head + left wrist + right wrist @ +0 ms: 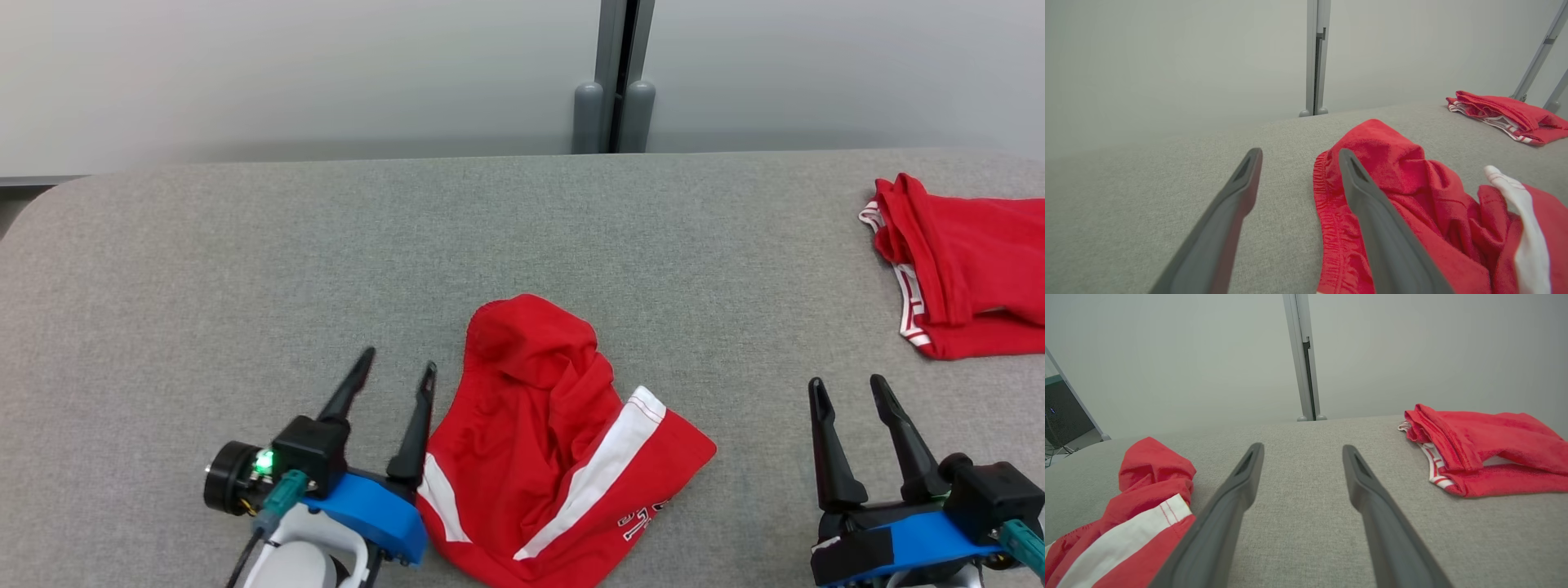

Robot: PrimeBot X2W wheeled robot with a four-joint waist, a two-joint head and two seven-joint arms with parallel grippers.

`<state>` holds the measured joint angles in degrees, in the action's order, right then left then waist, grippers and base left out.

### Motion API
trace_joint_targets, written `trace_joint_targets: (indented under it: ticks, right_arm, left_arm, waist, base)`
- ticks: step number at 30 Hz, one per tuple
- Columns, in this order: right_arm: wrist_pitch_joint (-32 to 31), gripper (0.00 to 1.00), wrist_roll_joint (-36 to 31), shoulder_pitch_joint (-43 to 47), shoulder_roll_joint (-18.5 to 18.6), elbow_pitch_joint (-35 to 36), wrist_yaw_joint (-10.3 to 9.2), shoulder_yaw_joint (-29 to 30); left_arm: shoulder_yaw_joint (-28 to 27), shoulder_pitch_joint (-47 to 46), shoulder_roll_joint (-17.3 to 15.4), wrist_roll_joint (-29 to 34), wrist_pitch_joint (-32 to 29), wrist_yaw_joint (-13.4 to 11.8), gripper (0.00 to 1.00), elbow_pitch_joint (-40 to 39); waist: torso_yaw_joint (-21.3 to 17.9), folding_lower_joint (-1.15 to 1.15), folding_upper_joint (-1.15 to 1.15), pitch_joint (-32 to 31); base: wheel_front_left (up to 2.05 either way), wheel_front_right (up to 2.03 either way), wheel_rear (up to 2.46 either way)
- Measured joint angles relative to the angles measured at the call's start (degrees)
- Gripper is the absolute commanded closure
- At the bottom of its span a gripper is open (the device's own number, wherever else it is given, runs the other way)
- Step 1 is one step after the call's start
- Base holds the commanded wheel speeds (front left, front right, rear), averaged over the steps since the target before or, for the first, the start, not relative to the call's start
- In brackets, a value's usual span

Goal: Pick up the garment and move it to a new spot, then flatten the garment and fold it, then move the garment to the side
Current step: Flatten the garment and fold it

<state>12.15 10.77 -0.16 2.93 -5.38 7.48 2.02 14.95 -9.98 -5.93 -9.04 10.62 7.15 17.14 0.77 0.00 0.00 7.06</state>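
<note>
A grey fabric-covered tabletop point(245, 269) fills the foreground, and a pale wall rises behind its far edge. The red shorts point(539, 425), with broad white side stripes and white lettering near one hem, lie crumpled at the near middle of the tabletop, the bunched top end pointing towards the wall and the striped legs spreading towards the robot. In the left wrist view the shorts point(1412, 192) show a gathered elastic edge, and in the right wrist view they point(1147, 486) lie off to the left. A second, folded red garment point(971, 261) with white striped trim lies well apart at the far right of the tabletop, also seen from both wrists point(1502, 110) point(1486, 445). The left pincer point(400, 361) is released, its two dark fingers spread wide and holding nothing; its inner finger stands just beside the near-left edge of the shorts, and from its own camera point(1300, 153) that finger overlaps the elastic edge, though whether it touches the cloth cannot be told. The right pincer point(846, 382) is likewise released and empty, its fingers parted over bare tabletop point(1303, 447) between the two garments. A grey post point(614, 82) stands against the wall.
</note>
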Motion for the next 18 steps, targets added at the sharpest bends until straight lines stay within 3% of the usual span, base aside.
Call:
trace_joint_targets:
  ticks: [8,18]
  right_arm:
    - [-0.05,0.00,0.73,-0.35,-0.02,-1.16,0.00,-0.35]
    - [-0.33,0.00,0.69,-0.83,-0.02,-1.45,0.00,-0.02]
  left_arm:
    - [7.90,0.72,-3.18,-3.32,-5.43,0.25,0.00,3.77]
    - [12.34,1.61,-6.01,-6.21,-8.60,0.26,0.00,9.60]
  waist:
    - [-0.87,0.00,0.00,0.52]
    - [-1.49,0.00,0.00,1.79]
  base:
    - [0.00,0.00,0.00]
    - [0.00,0.00,0.00]
